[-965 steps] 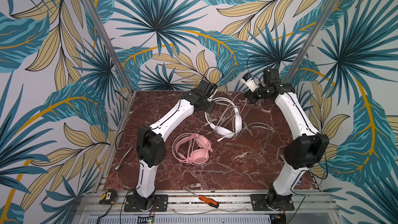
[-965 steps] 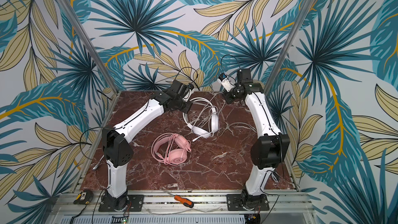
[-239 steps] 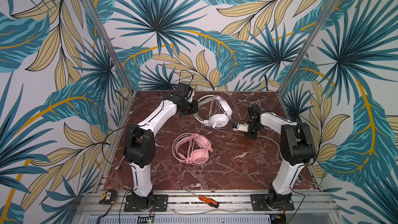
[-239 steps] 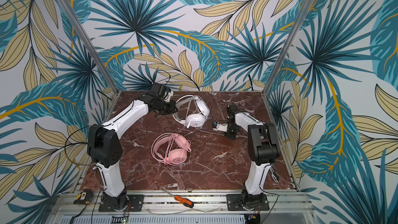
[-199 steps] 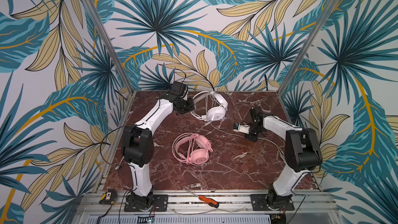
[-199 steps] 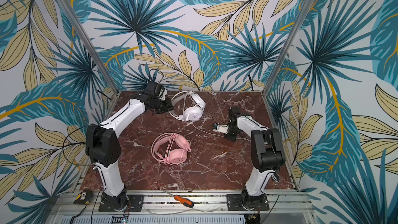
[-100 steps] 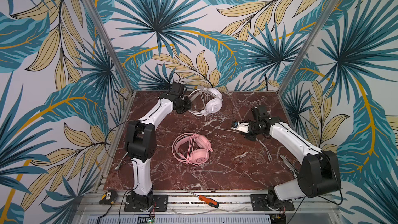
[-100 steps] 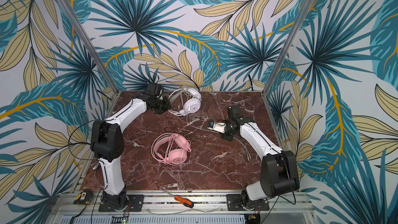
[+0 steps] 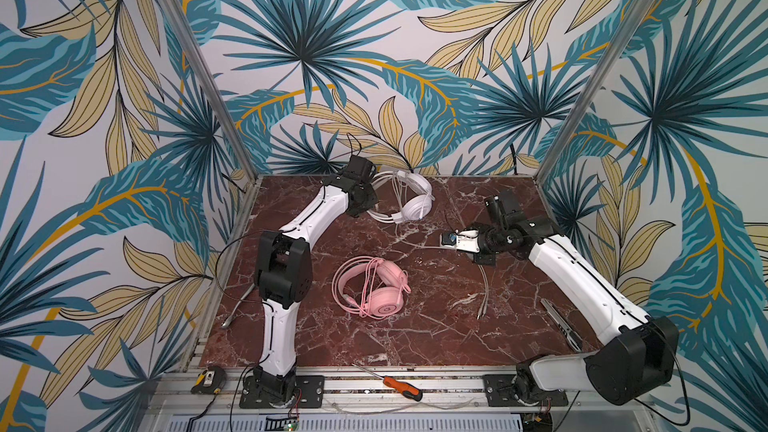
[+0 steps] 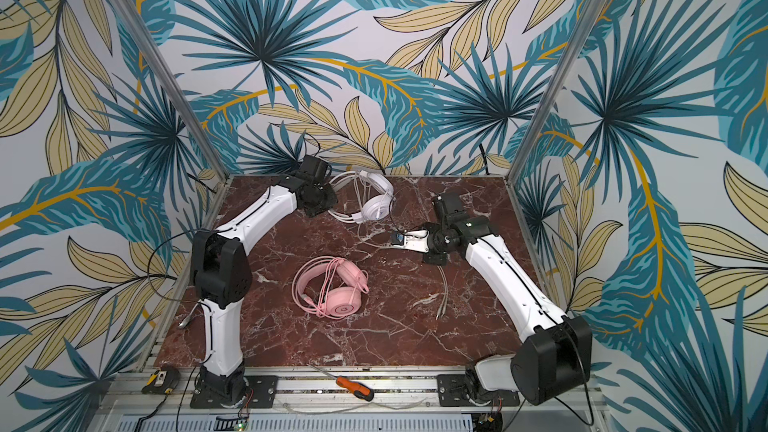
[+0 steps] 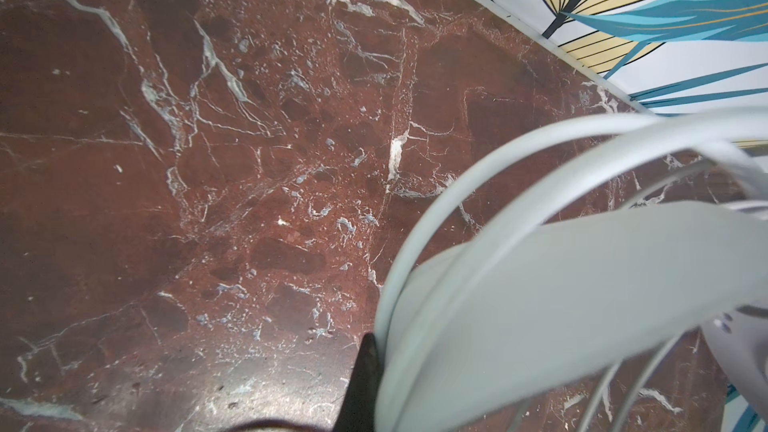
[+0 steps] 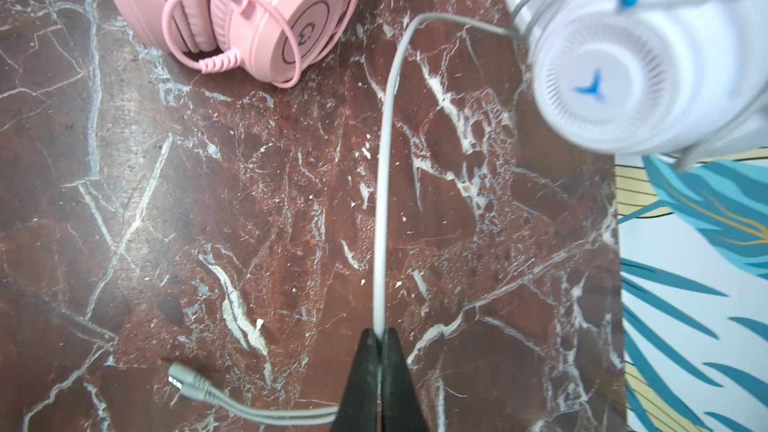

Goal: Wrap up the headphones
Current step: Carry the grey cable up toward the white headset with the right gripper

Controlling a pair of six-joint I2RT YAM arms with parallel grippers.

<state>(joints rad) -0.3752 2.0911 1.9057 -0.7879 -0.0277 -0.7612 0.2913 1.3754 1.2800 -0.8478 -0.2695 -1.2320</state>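
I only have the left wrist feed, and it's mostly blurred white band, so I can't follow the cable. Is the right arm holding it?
Observer: Yes. The right gripper has its jaws shut on the white cable, partway along its length.
Operator: Where's the free end?
Observer: A plug lies loose on the table, past the grip on the side away from the white headphones.
Operator: And the pink set?
Observer: The pink headphones lie mid-table with their own cable looped around them. Neither gripper touches them.
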